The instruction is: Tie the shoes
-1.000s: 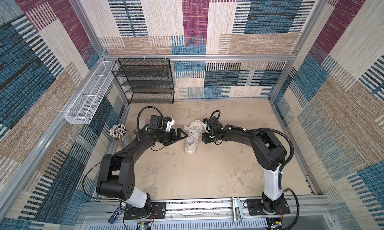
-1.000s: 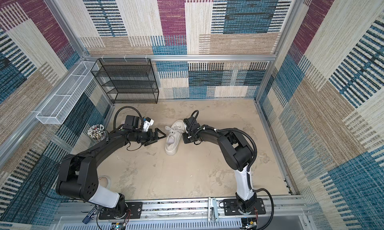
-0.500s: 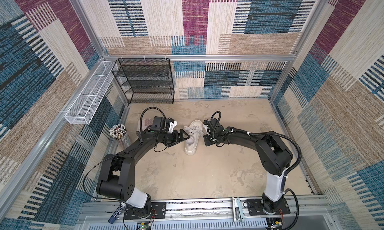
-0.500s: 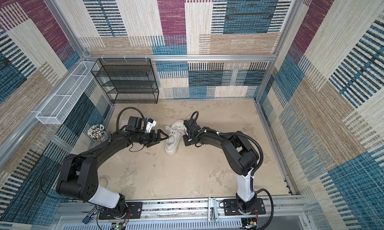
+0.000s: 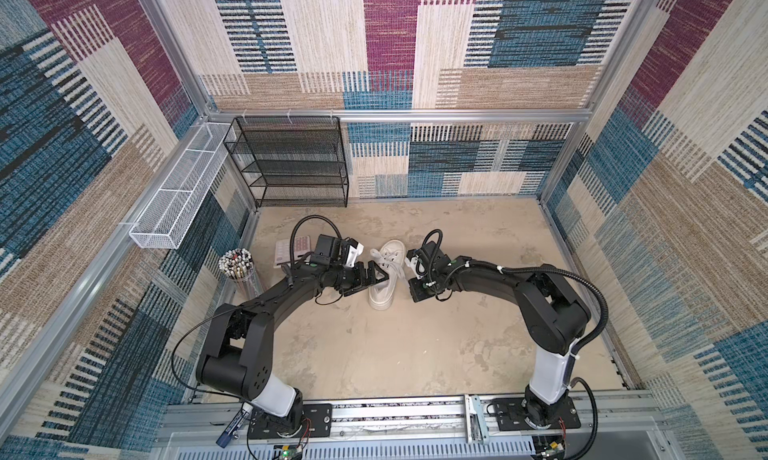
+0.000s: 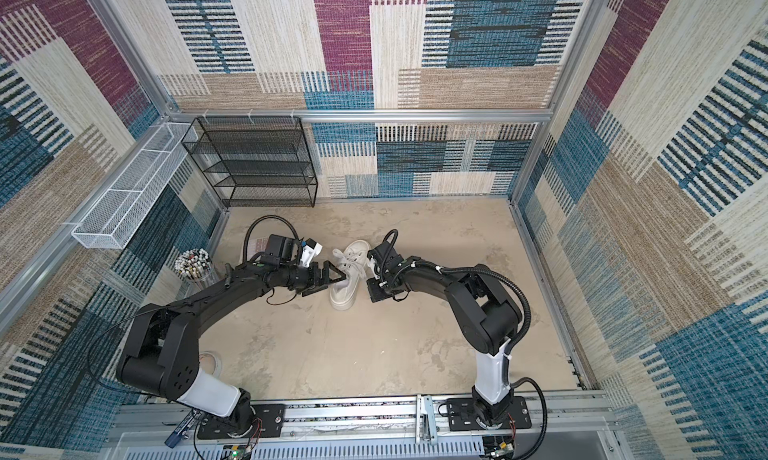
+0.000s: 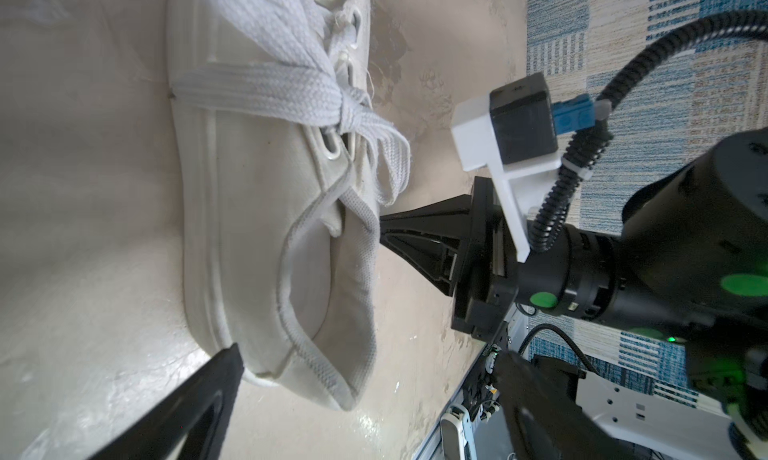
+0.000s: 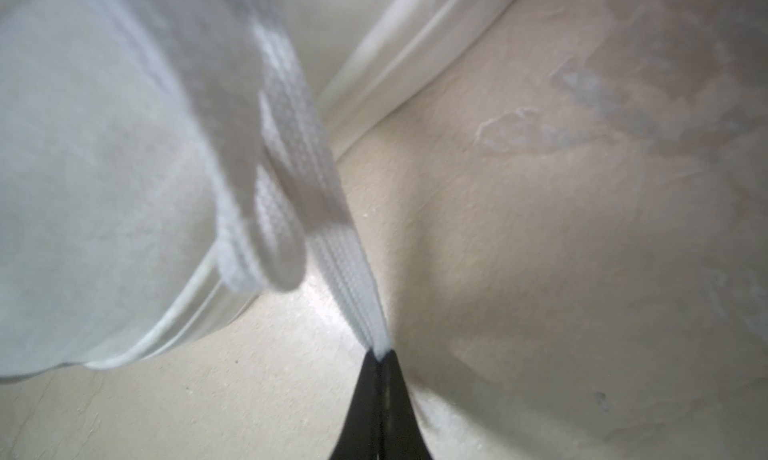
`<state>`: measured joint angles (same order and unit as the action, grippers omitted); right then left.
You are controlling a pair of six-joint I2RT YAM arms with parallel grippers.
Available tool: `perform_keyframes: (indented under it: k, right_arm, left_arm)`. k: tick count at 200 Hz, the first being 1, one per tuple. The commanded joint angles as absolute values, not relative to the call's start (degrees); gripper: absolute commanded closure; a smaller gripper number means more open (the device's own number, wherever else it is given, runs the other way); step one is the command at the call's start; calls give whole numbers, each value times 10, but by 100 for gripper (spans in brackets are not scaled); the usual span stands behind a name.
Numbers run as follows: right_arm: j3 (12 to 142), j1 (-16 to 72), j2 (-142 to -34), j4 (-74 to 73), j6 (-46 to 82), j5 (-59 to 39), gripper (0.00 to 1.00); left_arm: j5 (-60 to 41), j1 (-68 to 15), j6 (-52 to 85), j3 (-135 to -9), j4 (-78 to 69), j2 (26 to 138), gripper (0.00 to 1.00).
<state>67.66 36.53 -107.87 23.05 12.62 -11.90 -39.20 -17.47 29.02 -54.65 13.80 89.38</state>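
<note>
The white sneaker [image 5: 384,287] stands mid-counter [image 5: 395,354], between the two arms. The right end effector [image 8: 379,360] is pinched tight on a flat lace [image 8: 353,287] at its very tips, just right of the shoe. The left end effector [image 5: 380,276] is spread wide above the shoe's opening and grips nothing. With so shallow a pinch, a pull could let the lace slip free. Since nothing pins the shoe, a pull could also drag or tip it, or loosen the small knot already gathered at the eyelets.

Left end effector [image 5: 377,276] spread wide; right end effector [image 8: 379,356] pinched (tips together).
</note>
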Motion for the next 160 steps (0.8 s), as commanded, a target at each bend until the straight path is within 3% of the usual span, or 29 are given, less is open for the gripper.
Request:
perform_keyframes:
  k: [1, 47, 100, 142, 146, 154, 160]
  right_arm:
    - [674, 366, -1068, 233, 122, -159, 100]
    - [661, 366, -1062, 248, 112, -205, 100]
    - [692, 368, -1095, 319, 112, -141, 100]
    - [685, 367, -1088, 297, 121, -192, 100]
    - [687, 367, -1088, 299, 121, -189, 96]
    - [694, 367, -1088, 308, 126, -174, 77]
    - [696, 367, -1083, 309, 128, -168, 74]
  left_arm:
    - [-388, -184, 314, -541, 106, 899, 1]
    - [-387, -198, 330, -544, 79, 914, 1]
    - [-385, -201, 335, -553, 69, 924, 1]
    - [-385, -201, 332, -550, 69, 918, 1]
    - [-385, -201, 330, -550, 70, 917, 1]
    - [-382, -201, 326, -551, 77, 914, 1]
    - [-381, -201, 323, -553, 82, 912, 1]
